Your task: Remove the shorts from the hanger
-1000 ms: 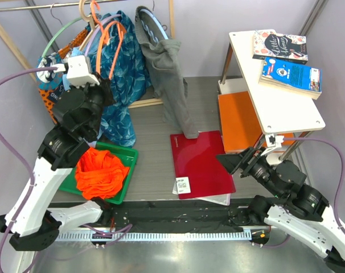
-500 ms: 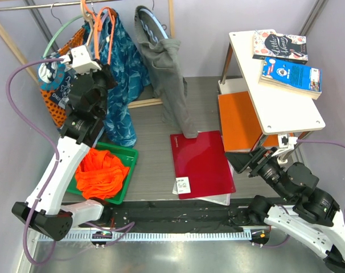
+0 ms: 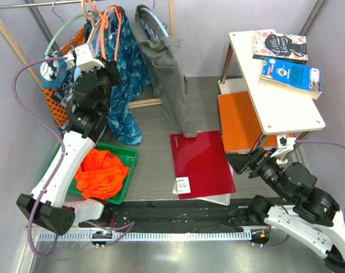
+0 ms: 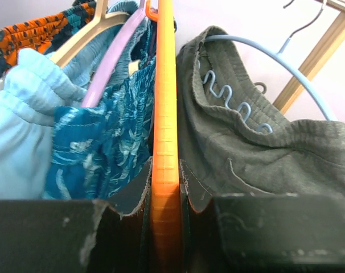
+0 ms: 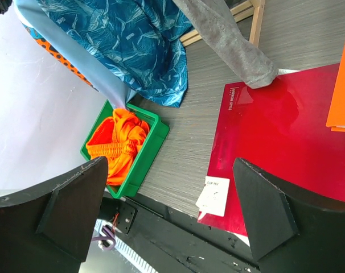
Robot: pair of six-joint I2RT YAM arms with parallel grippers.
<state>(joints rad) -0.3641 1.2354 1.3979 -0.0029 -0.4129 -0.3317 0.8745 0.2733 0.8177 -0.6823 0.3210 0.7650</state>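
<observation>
shorts (image 3: 101, 173): one, bright orange, crumpled mesh with a gathered waistband, lying in a green plastic bin (image 3: 131, 169) at 8 o'clock of the top view, off the hanger.
hanger (image 4: 164, 114): one, thin orange plastic with a flat gridded bar, at 11 o'clock among the hung garments.
left gripper (image 4: 165, 193): clenched on the hanger's bar.
right gripper (image 5: 169, 207): fingers spread, grasping nothing, at 4 o'clock.
books (image 3: 290, 74): two, on the white shelf at 2 o'clock.
red folder (image 3: 198, 162): one, glossy, flat.

From above you can't see the left gripper (image 3: 106, 67) tips, wrist covers them. Left wrist view cuts the hanger (image 4: 164, 114) top and bottom. You won't read the folder label (image 3: 183, 185), too small.
</observation>
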